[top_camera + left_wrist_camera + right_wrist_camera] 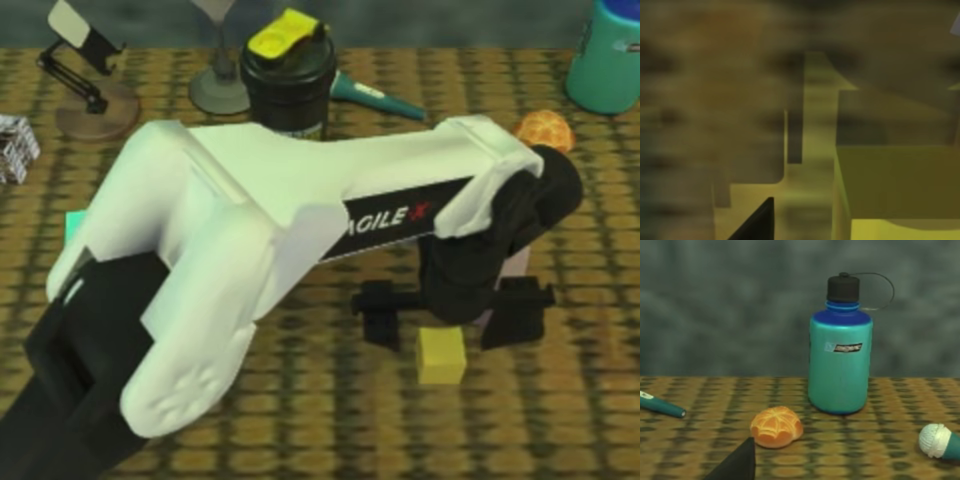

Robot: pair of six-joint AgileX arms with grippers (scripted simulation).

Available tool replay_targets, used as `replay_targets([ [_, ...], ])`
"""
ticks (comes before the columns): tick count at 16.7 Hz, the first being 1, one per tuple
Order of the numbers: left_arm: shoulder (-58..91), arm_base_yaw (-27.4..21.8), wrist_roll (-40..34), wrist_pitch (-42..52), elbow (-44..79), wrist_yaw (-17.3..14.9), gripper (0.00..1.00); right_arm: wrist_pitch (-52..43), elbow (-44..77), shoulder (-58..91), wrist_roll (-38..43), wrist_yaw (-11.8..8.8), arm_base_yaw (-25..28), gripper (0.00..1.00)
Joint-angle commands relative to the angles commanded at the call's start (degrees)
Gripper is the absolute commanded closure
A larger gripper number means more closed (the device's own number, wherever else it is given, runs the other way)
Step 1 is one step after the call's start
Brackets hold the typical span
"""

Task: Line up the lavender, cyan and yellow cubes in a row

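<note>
A: State of our left gripper [455, 315]?

B: Its jaws are spread wide above the table's right half. They pinch nothing. The yellow cube [441, 356] sits on the mat just beside them, toward the near edge, and fills the near corner of the left wrist view.

A: The other two cubes?

B: A sliver of the lavender cube [517, 266] shows behind the wrist. A corner of the cyan cube [72, 226] shows near the left edge, under our left arm.

A: Progress?

B: We judge the row not yet formed. The cyan cube lies well apart from the other two.

A: Our right gripper [735, 462]?

B: Parked off the top view, facing a teal bottle [840, 362] and a bread roll [776, 426]. We cannot tell its jaw state.
</note>
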State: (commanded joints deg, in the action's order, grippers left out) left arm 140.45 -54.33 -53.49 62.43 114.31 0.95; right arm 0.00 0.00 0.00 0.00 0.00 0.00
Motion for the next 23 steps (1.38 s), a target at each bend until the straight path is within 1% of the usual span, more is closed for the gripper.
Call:
replay_targets([
  [7,-0.02,0.13,0.0,0.21,0.2,0.0,0.0,0.0,0.0,0.0,0.0,0.0,0.0,0.0],
  [9,-0.3,0.27,-0.15,2.41,2.23,0.01,0.0,0.0,0.0,0.0,0.0,0.0,0.0,0.0],
  [14,-2.02,0.9,-0.35,12.5,10.06,0.02,0.0,0.0,0.0,0.0,0.0,0.0,0.0,0.0],
  [16,-2.53,1.03,-0.28,13.96,11.44,0.04,0.0,0.0,0.0,0.0,0.0,0.0,0.0,0.0],
  [20,-2.38,0.82,-0.17,13.79,11.26,0.03,0.0,0.0,0.0,0.0,0.0,0.0,0.0,0.0],
  [21,-2.57,1.45,0.42,13.64,10.89,0.02,0.0,0.0,0.0,0.0,0.0,0.0,0.0,0.0],
  [23,-3.57,4.52,3.24,12.89,9.08,-0.06,0.0,0.0,0.0,0.0,0.0,0.0,0.0,0.0],
])
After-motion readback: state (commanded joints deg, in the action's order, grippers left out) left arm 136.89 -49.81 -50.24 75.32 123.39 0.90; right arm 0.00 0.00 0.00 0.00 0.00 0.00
